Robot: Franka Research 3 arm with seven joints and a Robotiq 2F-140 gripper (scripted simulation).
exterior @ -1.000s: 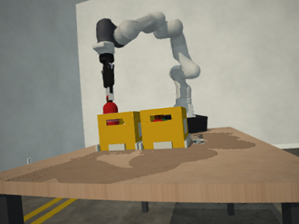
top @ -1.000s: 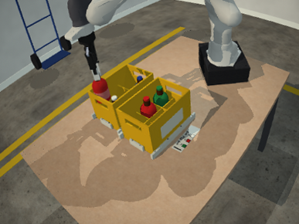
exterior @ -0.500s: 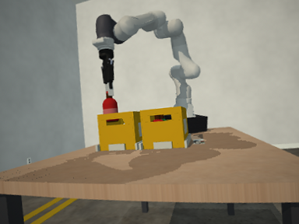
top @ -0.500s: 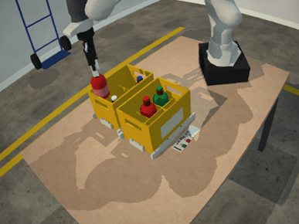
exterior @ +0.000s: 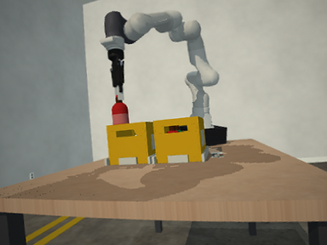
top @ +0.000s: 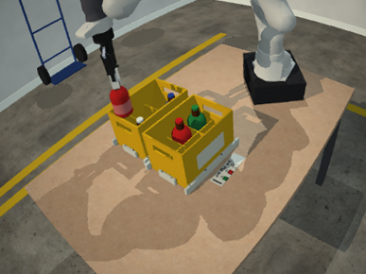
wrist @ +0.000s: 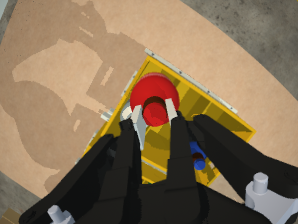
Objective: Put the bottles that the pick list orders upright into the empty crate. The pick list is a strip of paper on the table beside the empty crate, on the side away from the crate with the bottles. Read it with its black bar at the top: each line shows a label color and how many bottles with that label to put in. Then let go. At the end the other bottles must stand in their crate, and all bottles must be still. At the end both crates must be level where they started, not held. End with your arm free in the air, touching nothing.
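My gripper (top: 116, 84) (exterior: 119, 97) (wrist: 155, 112) is shut on the neck of a red bottle (top: 121, 96) (exterior: 119, 110) (wrist: 150, 87) with a pale red label. The bottle hangs upright over a corner of the left crate (top: 127, 135) (exterior: 129, 150) (wrist: 225, 111), its lower end hidden behind the wall in the exterior view. In that crate are a white-capped bottle (top: 139, 121) (wrist: 126, 113) and a blue bottle (top: 171, 96) (wrist: 198, 151). The right crate (top: 167, 165) (exterior: 180, 144) holds a red bottle (top: 181, 134) and a green bottle (top: 196, 120), both upright.
The pick list (top: 220, 180) lies beside the right crate, with green and red patches; its numbers are too small to read surely. Pale strips (top: 214, 166) line the crate bases. The crates stand close side by side. The arm's black base (top: 277, 92) stands farther back.
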